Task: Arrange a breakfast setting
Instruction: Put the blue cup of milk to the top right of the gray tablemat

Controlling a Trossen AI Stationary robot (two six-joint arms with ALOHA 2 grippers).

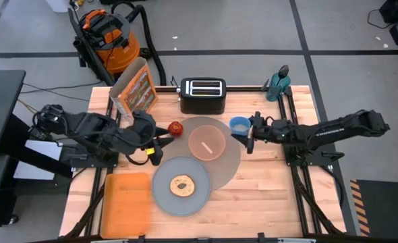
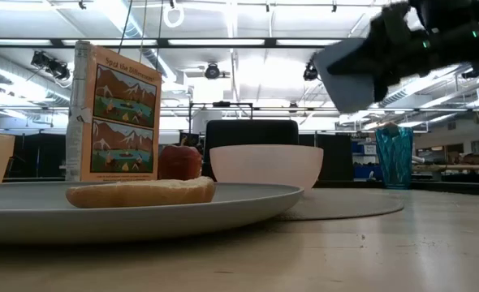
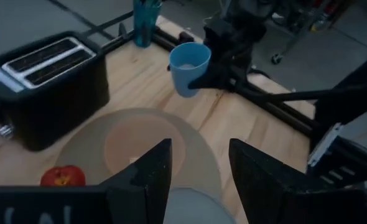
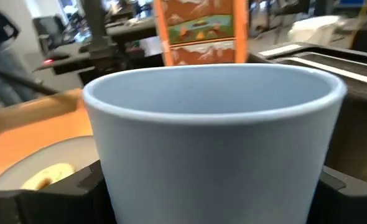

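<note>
A grey-brown mat (image 1: 227,165) lies mid-table with a pink bowl (image 1: 207,143) on it. A grey plate (image 1: 164,196) overlaps the mat's near left edge and carries a round of bread (image 1: 181,186). A red apple (image 1: 176,127) lies on the table beside the mat's far left edge. My right gripper (image 1: 246,131) is shut on a small blue cup (image 1: 239,124) above the mat's far right edge. My left gripper (image 1: 160,147) is open and empty between apple and plate; it also shows in the left wrist view (image 3: 199,180). I cannot make out the spoon. My right gripper pinches the blue cup between its two fingers, one finger (image 4: 87,183) on each side of the outer wall (image 4: 118,186), below the rim. The fingers come level from the table's right side. The cup (image 3: 188,67) sits about upright, mouth up, lifted clear of the table.
A black toaster (image 1: 202,94) and a picture box (image 1: 135,89) stand at the far edge. A teal tumbler (image 1: 278,84) stands far right. An orange tray (image 1: 126,199) lies near left. Bare wood shows on the near right (image 1: 273,196).
</note>
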